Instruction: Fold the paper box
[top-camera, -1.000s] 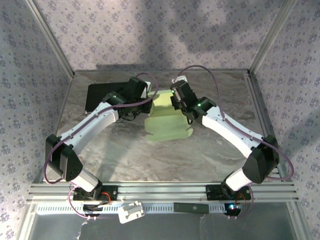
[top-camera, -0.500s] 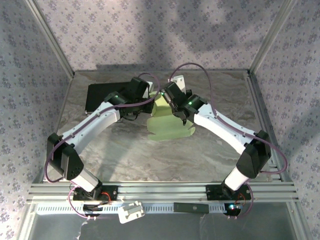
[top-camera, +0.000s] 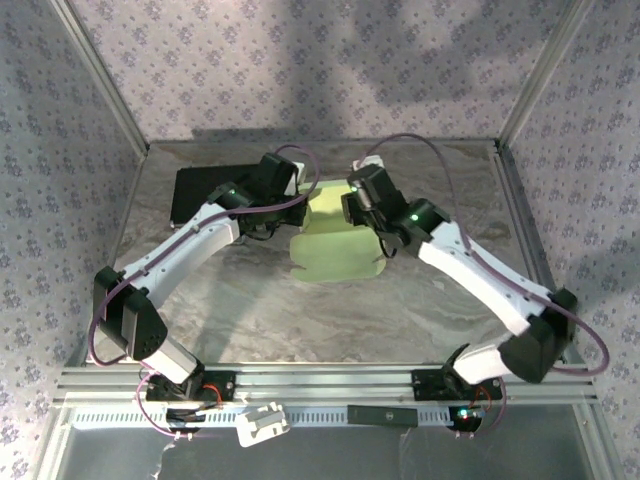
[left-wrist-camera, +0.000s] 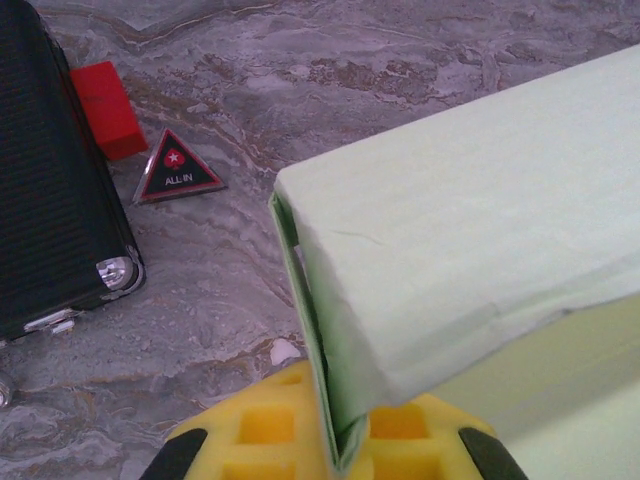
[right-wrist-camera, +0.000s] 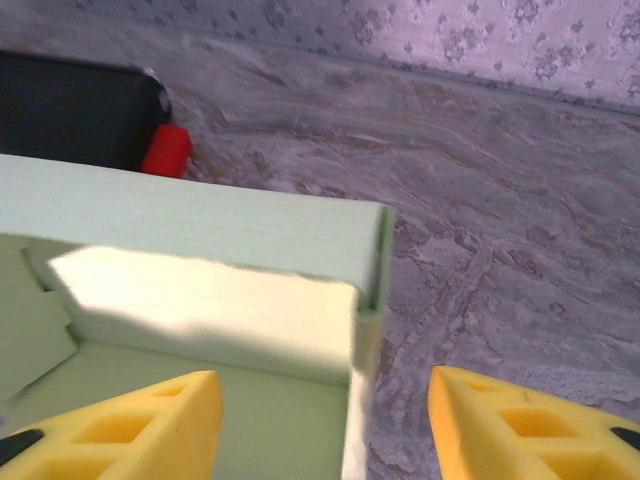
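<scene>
Left wrist: left gripper (left-wrist-camera: 335, 442) is clamped nearly closed on a thin side wall of the paper box (left-wrist-camera: 450, 230). Right gripper (right-wrist-camera: 330, 430) gapes wide and holds nothing; the box's corner wall stands between its fingers, untouched. Box sits half-formed mid-table (top-camera: 300, 320), near the black case (top-camera: 205, 190). Likely handling: thin card, very light, floppy panels, creases and crushes easily, and may skate on the smooth top. Best hold is a light pinch at panel edges close to the fold lines, with the other arm bracing.
</scene>
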